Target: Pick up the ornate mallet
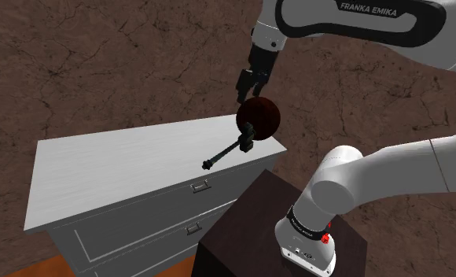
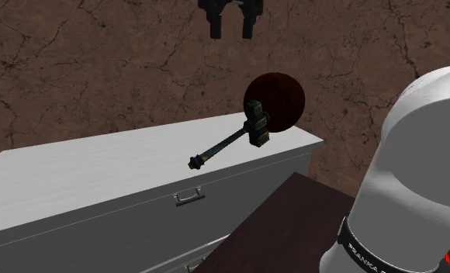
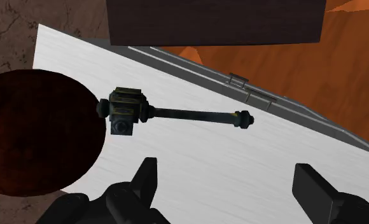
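Two fingers of the end effector [image 3: 231,175] are standing spread apart, clasping nothing. Beneath them, well apart, the ornate mallet [image 3: 177,114] is lying flat on the white desk [image 1: 116,173], its head sitting just beside a dark red-brown ball [image 3: 37,133] and its handle pointing away from it.

We see dim, flat, even light. The pale tabletop [image 1: 124,169], toward eight o'clock in the shoulder view, is the brightest surface; the brown wall [image 1: 101,63] at eleven o'clock looks murky, the dark ball [image 2: 282,97] nearly black. Edges are crisp throughout.
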